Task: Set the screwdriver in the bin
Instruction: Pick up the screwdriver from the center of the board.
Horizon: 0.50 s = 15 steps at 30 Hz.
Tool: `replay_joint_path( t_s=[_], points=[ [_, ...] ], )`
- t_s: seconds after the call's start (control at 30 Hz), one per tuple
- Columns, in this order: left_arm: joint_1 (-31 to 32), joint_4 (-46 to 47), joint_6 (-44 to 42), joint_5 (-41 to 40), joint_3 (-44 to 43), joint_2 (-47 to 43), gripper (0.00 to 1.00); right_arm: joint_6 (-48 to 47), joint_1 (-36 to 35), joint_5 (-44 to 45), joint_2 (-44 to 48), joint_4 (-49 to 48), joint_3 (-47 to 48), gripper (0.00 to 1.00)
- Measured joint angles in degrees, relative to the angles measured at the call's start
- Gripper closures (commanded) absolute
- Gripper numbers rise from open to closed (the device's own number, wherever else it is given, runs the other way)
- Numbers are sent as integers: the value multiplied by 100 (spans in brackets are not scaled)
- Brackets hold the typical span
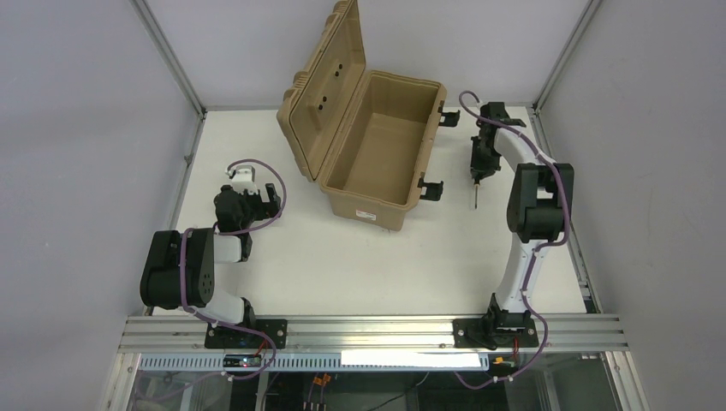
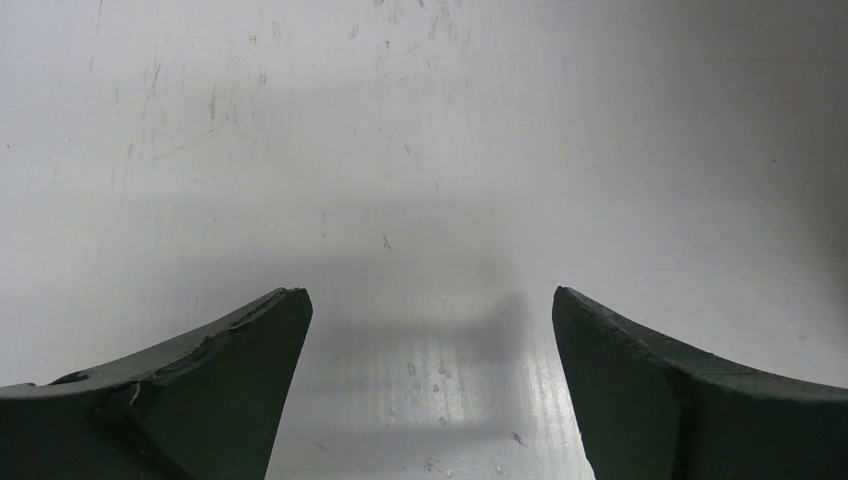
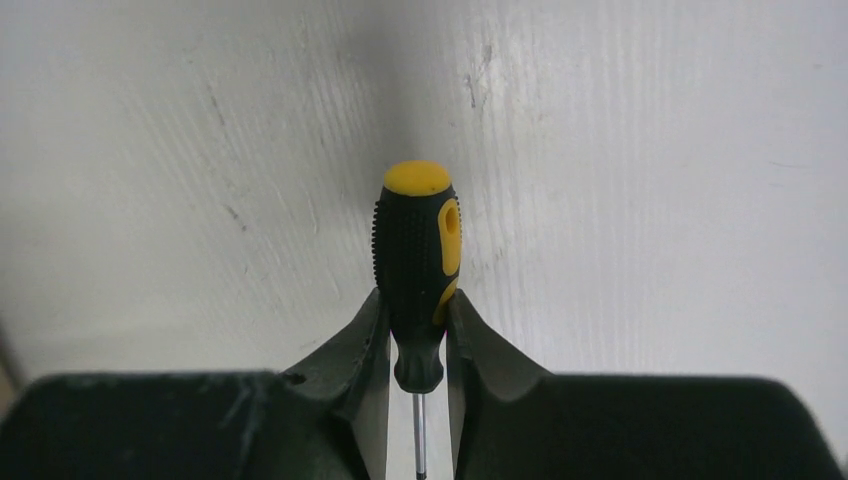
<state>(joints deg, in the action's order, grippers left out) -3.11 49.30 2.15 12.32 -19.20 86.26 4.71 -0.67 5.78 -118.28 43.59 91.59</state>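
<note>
Currently, bin lid raised, right claw clamped on screwdriver (beside bin), left claw spread wide

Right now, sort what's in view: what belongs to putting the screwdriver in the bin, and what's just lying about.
Belongs to the job:
small black-and-yellow-handled screwdriver
large open tan plastic case
right gripper, shut on the handle

Just there:
left gripper, open and empty
white table
</note>
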Motion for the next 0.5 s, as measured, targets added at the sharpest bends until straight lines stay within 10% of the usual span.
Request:
replay_joint_path(
  t_s=[0.5],
  points=[
    [0, 0, 0, 0, 0, 0, 1, -297, 9, 170, 728, 1692, 2603, 90]
  ],
)
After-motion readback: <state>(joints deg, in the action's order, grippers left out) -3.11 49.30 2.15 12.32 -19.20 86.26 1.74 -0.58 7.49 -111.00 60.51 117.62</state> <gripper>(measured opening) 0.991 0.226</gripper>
